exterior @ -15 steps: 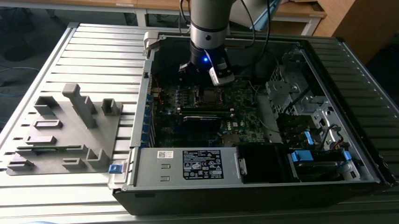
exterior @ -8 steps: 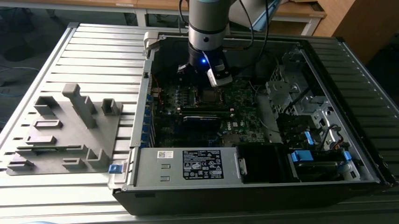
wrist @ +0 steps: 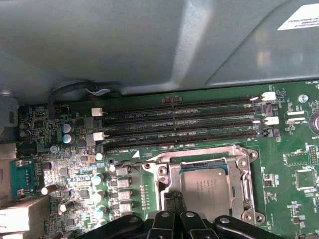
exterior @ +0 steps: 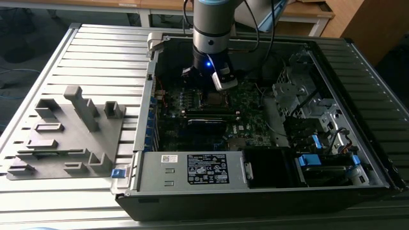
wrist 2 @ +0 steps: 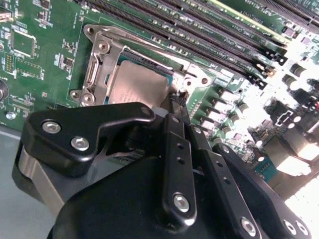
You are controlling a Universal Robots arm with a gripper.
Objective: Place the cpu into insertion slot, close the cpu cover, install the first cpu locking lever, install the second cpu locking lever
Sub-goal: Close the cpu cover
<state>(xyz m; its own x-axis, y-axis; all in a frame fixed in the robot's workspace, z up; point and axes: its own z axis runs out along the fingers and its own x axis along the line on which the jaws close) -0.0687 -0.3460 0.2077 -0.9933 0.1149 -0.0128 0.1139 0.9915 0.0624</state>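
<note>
The cpu [wrist: 212, 186] [wrist 2: 135, 85] lies flat in the insertion slot [exterior: 214, 99] on the green board. The silver cpu cover [wrist: 248, 185] [wrist 2: 94, 74] lies down around it, and the chip's grey top shows through the cut-out. A thin metal lever [wrist: 159, 158] [wrist 2: 149, 46] runs along the socket's edge beside the memory slots. My gripper [wrist: 173, 197] [wrist 2: 175, 102] is low over one corner of the socket, its black fingers [wrist: 167, 200] pressed together. They do not pinch the lever's end. The exterior view shows my gripper [exterior: 221, 82] just above the socket.
Several long black memory slots [wrist: 184, 124] run beside the socket. Capacitors and connectors [wrist: 97, 179] crowd the board on the other side. The case's metal walls [exterior: 150, 96] enclose the board, with a power supply [exterior: 191, 170] and drive bays [exterior: 307, 105]. A grey fixture tray [exterior: 64, 134] lies outside the case.
</note>
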